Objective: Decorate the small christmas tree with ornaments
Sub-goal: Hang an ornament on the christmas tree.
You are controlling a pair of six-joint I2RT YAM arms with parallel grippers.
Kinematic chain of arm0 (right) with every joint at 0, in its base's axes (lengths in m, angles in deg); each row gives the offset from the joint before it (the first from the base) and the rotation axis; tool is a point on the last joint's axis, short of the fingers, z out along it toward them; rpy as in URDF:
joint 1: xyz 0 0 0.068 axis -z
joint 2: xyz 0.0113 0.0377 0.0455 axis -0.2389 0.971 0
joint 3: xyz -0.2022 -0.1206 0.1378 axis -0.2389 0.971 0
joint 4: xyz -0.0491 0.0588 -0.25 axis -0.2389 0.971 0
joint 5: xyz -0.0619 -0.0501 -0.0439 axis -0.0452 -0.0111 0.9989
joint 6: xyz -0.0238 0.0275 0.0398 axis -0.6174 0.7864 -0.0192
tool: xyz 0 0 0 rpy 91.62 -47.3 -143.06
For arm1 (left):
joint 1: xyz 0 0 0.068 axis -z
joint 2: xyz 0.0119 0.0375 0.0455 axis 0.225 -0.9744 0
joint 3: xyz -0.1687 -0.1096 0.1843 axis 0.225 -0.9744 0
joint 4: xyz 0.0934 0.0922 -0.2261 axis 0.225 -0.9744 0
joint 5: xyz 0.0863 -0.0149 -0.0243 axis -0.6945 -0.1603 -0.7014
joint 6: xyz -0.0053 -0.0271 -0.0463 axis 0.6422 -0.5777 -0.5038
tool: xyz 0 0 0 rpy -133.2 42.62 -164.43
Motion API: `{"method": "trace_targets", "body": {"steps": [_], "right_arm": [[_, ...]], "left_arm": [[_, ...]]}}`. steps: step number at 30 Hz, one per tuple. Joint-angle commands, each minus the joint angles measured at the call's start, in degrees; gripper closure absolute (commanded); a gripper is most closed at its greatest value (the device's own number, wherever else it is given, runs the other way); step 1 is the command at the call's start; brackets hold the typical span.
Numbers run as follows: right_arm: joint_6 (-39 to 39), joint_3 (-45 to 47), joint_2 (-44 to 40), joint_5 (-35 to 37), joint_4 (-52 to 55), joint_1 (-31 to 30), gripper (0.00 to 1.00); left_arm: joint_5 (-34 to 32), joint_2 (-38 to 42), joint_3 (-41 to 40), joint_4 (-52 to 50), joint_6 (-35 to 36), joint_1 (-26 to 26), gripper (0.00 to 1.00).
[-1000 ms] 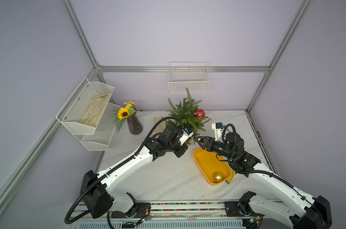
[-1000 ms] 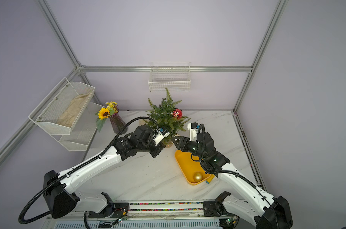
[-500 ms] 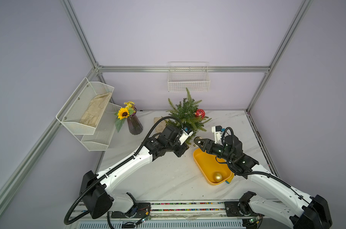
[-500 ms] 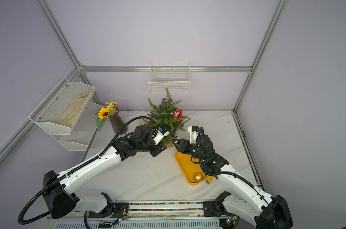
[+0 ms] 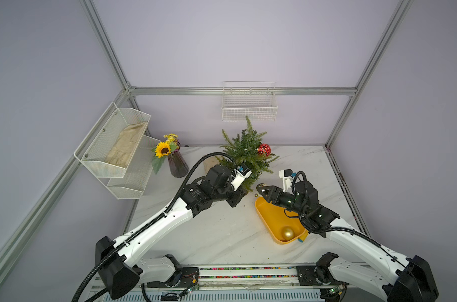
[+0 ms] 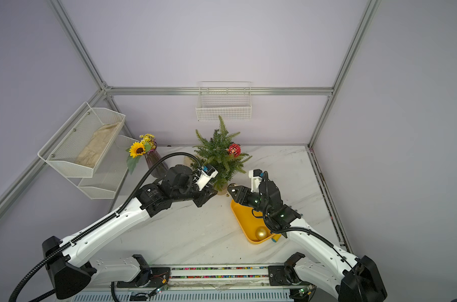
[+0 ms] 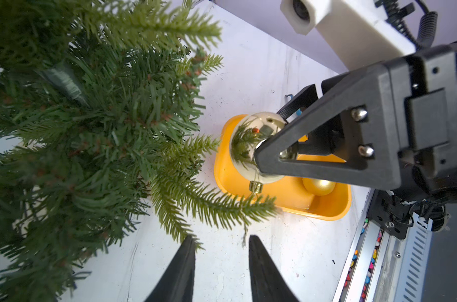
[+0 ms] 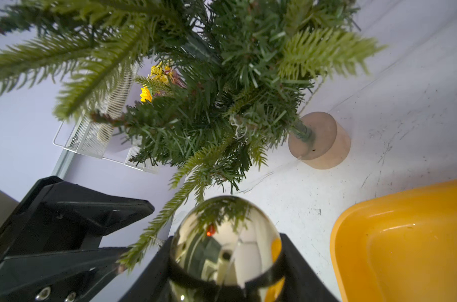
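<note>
Left gripper [image 7: 221, 240] jaws have parted since a moment ago — apparently freeing the low branch [image 7: 217, 206]. Right gripper [image 5: 262, 190] stays clamped on the mirror ball [image 7: 248, 146], held just beside the tree [image 5: 245, 154] so I can hook it.

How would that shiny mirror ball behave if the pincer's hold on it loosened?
Probably slippery: the shiny ball has a smooth mirrored skin, and the right pincer clamps only its sides. Being round, it would likely roll across the table if dropped. It looks like a thin hollow bauble, so perhaps light and breakable.
</note>
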Motion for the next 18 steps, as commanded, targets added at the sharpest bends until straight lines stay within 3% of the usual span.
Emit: {"method": "trace_targets", "body": {"steps": [1,8,18], "right_arm": [[1.52,0.97,0.13,0.32,-2.78,-0.23,0.58],[1.07,0.72,-0.49,0.85,-0.40,-0.23,0.39],[-1.04,-2.39,-2.85,1.81,11.58,-0.23,0.32]], "left_arm": [[0.25,2.16,-2.90,1.31,-0.97,0.22,0.64],[-2.68,4.04,-4.22,2.15,-1.25,0.22,0.59],[-7.51,8.58,-7.03,5.07,-1.35,0.22,0.55]]}}
